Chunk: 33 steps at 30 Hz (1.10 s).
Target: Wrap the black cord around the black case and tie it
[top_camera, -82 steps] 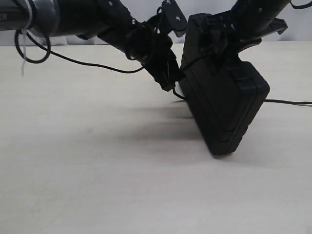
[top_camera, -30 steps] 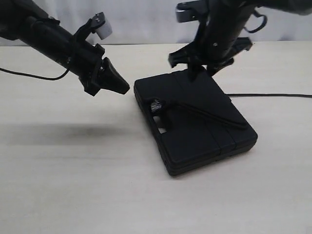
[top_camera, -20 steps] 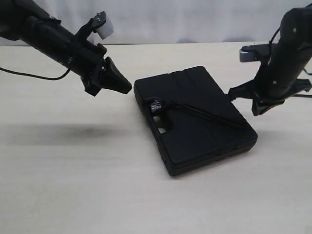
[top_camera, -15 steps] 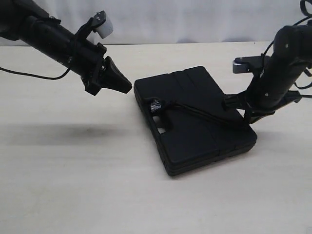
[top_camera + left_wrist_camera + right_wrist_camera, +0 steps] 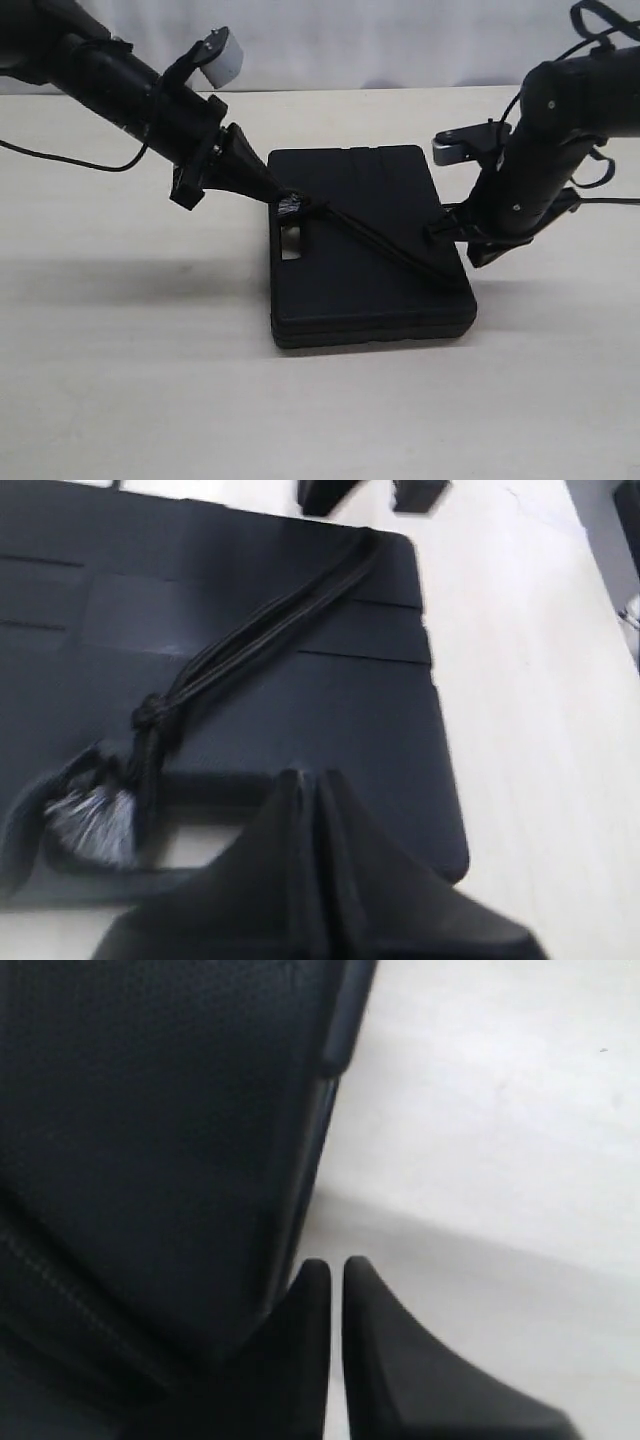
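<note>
The black case (image 5: 370, 250) lies flat on the table, lid up. Across its lid the black cord (image 5: 385, 240) runs slantwise from the handle slot to the right edge. Its frayed greyish knot (image 5: 292, 207) sits at the slot. In the left wrist view the cord (image 5: 260, 640) ends in that frayed tuft (image 5: 95, 825). My left gripper (image 5: 270, 192) is shut and empty, its tips just beside the knot, over the case's left edge. My right gripper (image 5: 450, 228) is shut with a hairline gap, low at the case's right edge (image 5: 328, 1265), holding nothing.
A thin smooth cable (image 5: 70, 160) trails over the table under the left arm, and another (image 5: 610, 200) runs off to the right. The tabletop (image 5: 150, 380) is pale wood with a white wall behind.
The case has turned and slid left, and now lies square to the view. My left gripper has come across to the knot. My right gripper has come down to the case's right edge.
</note>
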Available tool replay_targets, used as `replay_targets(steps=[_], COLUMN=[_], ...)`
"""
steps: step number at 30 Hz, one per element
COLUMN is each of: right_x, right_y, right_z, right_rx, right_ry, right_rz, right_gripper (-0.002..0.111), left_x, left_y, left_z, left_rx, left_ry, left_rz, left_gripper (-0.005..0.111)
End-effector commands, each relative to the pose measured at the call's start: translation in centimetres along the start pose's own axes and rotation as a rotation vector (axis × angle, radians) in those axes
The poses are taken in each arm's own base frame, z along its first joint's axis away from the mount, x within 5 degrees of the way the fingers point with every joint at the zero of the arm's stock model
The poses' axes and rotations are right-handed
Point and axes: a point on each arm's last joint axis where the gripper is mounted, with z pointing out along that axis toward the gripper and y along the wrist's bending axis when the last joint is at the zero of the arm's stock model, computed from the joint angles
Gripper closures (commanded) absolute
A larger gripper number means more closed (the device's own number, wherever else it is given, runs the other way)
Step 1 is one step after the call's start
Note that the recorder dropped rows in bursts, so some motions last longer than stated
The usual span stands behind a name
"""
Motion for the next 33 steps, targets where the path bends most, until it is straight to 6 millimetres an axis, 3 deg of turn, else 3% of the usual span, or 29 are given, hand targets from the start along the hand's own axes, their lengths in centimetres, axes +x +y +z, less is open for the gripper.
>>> replay_targets(steps=[1,4,8,11,13,19,25,29,33], right_x=[0.4,0.9,1.8,1.8,1.7,1.7,1.7,1.3,1.0], right_y=[-2.7,-5.3,-8.0,-8.1,-7.8,-7.6,-7.6,-7.9,-10.2], right_z=[-2.9,-3.8,-3.9,-3.9,-3.9,-3.9,-3.9,-3.7,-2.5], right_rx=[0.029,0.044,0.040,0.011,-0.004,-0.029,-0.028,-0.019,-0.005], right_ry=[-0.070,-0.080,-0.044,-0.051,-0.055,-0.047,-0.054,-0.089,-0.140], right_rz=[0.082,0.168,0.267,0.265,0.256,0.250,0.250,0.266,0.401], right_gripper=[0.104,0.104,0.104,0.104,0.104,0.104,0.104,0.104,0.101], left_x=[-1.0,-2.1,-3.6,-4.2,-4.3,-4.2,-3.8,-3.6,-3.9], left_y=[-0.9,-1.2,-0.9,-1.5,-2.0,-3.1,-1.5,-0.5,-0.3], left_z=[2.4,4.4,6.7,8.6,10.2,13.2,14.2,14.2,13.9], left_rx=[0.062,0.032,-0.136,-0.154,-0.153,-0.163,-0.333,-0.447,-0.501], left_ry=[-0.018,-0.032,0.014,0.056,0.107,0.283,0.320,0.309,0.280], left_rz=[0.152,0.273,0.373,0.510,0.599,0.812,0.793,0.642,0.537], left_gripper=[0.105,0.095,0.067,0.054,0.053,0.053,0.054,0.077,0.101])
